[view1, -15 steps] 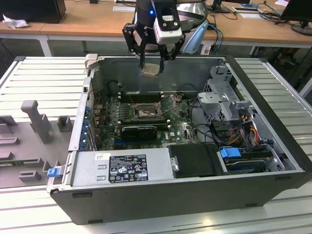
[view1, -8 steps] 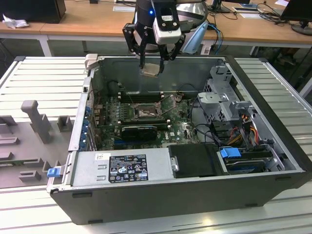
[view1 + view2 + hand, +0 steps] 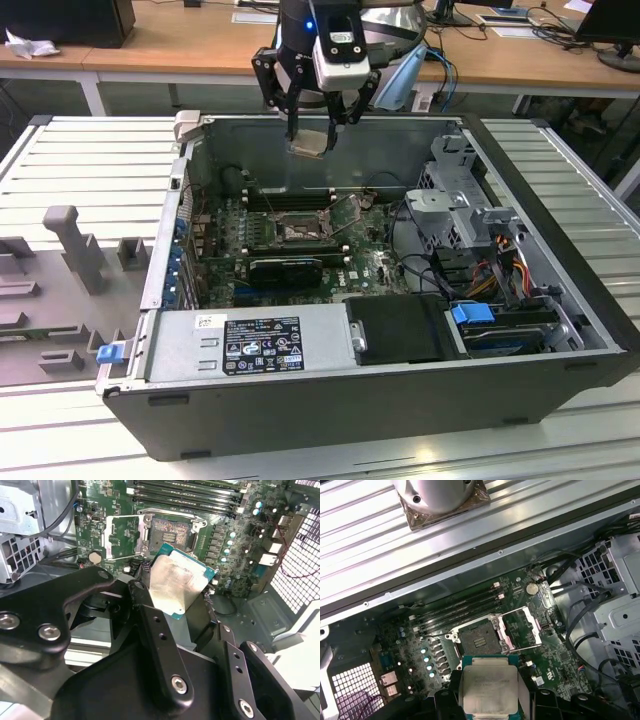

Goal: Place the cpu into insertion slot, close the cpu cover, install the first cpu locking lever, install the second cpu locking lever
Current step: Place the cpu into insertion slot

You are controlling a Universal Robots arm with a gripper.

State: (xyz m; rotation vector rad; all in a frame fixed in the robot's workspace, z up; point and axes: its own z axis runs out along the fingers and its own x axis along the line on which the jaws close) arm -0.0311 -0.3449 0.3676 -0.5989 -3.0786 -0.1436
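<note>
End effector: black multi-link end effector [image 3: 313,135], clenched on the cpu [image 3: 309,146], a small flat square chip with a silvery-grey metal face.
Cpu position: upper centre of the exterior view, held in the air over the far wall of the open dark computer case [image 3: 330,420], well apart from the socket.
Insertion slot: square socket with a dark pin field and silvery rim [image 3: 298,231], mid-frame, bare.
Cpu cover: thin silvery windowed frame plate [image 3: 347,212], raised just beside the slot.
Progress: early, by my judgement; seating, cover closing and both locking steps remain.
</note>
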